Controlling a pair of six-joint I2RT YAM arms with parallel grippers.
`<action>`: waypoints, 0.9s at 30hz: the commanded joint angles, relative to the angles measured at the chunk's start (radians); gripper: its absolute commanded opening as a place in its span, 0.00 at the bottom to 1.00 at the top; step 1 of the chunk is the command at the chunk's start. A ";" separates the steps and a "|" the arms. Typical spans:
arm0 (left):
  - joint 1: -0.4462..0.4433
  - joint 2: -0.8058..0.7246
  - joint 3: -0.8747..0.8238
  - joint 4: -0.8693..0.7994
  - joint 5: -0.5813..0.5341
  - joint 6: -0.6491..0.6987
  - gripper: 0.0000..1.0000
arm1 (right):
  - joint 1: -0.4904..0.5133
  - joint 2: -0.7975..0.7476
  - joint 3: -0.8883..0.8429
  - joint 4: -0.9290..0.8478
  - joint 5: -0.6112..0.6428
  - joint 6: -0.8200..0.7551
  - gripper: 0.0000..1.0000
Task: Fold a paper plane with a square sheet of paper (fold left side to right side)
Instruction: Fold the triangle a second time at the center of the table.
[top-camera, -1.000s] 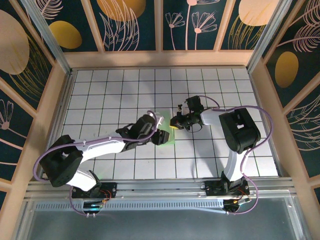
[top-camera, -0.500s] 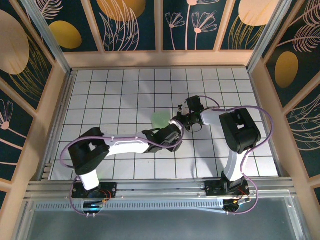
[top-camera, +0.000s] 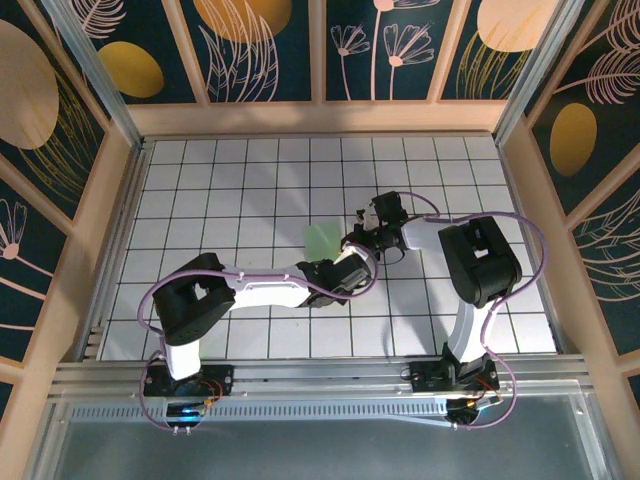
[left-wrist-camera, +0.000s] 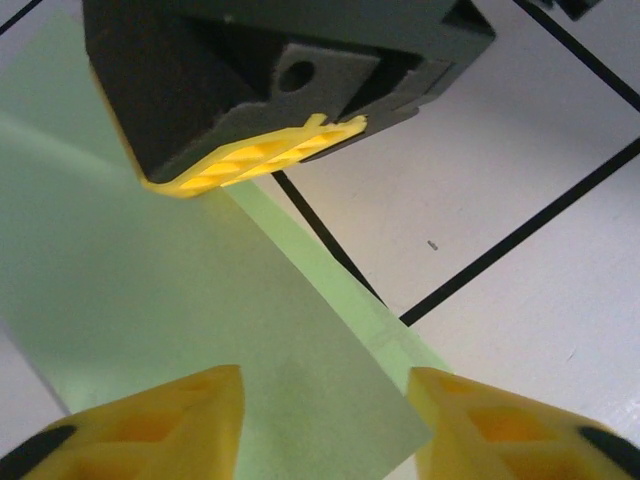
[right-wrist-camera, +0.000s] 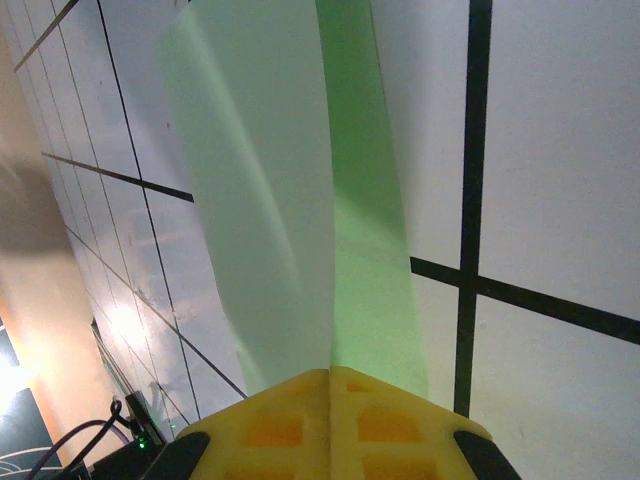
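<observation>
Above mid-table | right wrist: right hand (right-wrist-camera: 330, 385) pinching sheet of paper (right-wrist-camera: 270, 200); left wrist: left hand (left-wrist-camera: 325, 420) parted

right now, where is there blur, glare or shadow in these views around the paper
Left wrist: fingertips of the left end effector look soft, while the sheet of paper and grid lines are sharp. Right wrist: one paper layer is washed pale, the other saturated green. Top external: sharp, with soft arm shadows on the table.
</observation>
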 joint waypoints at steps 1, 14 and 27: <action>-0.001 -0.022 -0.010 0.005 -0.004 -0.002 0.33 | -0.010 -0.027 0.016 -0.027 -0.007 -0.010 0.00; 0.008 -0.072 -0.032 0.037 0.045 -0.034 0.00 | -0.029 -0.064 0.028 -0.037 -0.001 -0.050 0.00; 0.251 -0.205 -0.224 0.324 0.630 -0.224 0.00 | -0.116 -0.279 -0.088 -0.026 0.050 -0.145 0.27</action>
